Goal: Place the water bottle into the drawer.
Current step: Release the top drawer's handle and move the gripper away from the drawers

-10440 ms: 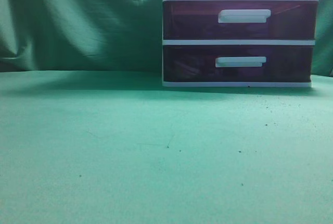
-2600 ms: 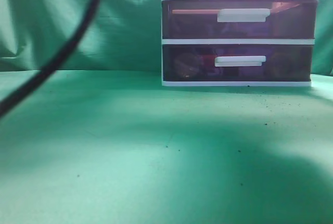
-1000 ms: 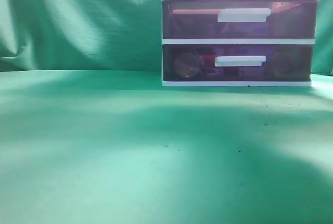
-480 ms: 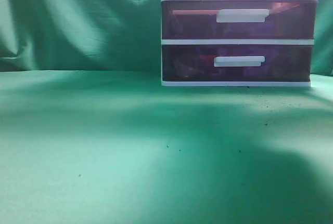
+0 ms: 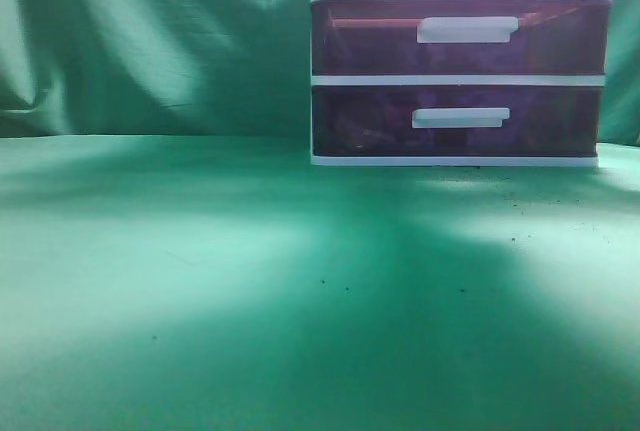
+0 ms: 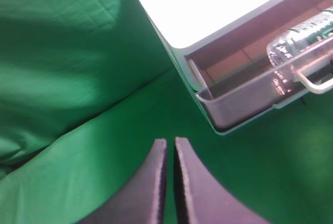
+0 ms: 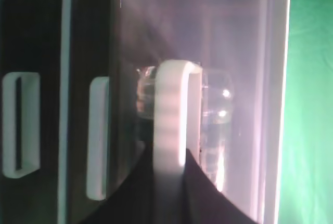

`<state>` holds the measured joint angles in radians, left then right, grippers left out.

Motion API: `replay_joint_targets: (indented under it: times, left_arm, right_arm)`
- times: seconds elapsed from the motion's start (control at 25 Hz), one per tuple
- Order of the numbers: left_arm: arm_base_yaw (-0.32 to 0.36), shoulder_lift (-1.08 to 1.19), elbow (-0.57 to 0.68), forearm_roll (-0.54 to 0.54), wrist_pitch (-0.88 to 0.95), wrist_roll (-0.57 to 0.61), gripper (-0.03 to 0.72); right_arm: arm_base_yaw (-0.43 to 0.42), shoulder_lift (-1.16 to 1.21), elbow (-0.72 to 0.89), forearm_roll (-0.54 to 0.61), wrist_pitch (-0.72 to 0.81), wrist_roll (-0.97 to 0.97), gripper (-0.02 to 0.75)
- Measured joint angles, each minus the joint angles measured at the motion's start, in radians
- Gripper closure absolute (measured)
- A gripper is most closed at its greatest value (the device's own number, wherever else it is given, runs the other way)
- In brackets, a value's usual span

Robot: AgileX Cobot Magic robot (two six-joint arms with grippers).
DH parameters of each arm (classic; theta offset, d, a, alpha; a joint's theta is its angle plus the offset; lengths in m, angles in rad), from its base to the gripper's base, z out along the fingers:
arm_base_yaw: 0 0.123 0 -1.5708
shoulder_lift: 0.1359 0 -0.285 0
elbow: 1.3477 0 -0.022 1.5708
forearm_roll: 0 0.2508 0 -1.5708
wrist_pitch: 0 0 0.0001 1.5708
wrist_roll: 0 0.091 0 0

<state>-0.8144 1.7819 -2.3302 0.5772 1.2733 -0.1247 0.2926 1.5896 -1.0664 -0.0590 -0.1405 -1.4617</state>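
I log the water bottle (image 6: 307, 33) lying inside the pulled-out top drawer (image 6: 244, 96), my left end effector (image 6: 170, 146) closed and empty above the green counter (image 6: 104, 161), right end effector (image 7: 169, 169) at the drawer's white handle (image 7: 171, 115), grip unclear.

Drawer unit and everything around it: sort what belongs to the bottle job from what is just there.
Part of the job:
- water bottle, lying in the open drawer
- drawer, topmost, pulled out
- right gripper, at the drawer's white handle

Just there:
- two lower drawers, closed
- green cloth
- left gripper, shut, holding nothing
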Motion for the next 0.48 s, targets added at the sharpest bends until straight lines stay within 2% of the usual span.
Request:
replay_joint_targets:
  times: [0.12,0.36,0.48]
  left_arm:
    - [0.000,-0.032,0.000,-0.002,0.000,0.000,0.688]
    - [0.000,-0.118,0.000,-0.108,0.003,0.053,0.688]
    - [0.000,-0.180,0.062,-0.133,0.003,0.069,0.688]
  right_arm:
    - [-0.024,0.061,-0.070,-0.010,0.000,0.000,0.659]
    - [-0.045,0.174,-0.210,-0.016,0.000,0.000,0.659]
    - [-0.051,0.227,-0.276,-0.016,-0.006,0.000,0.659]
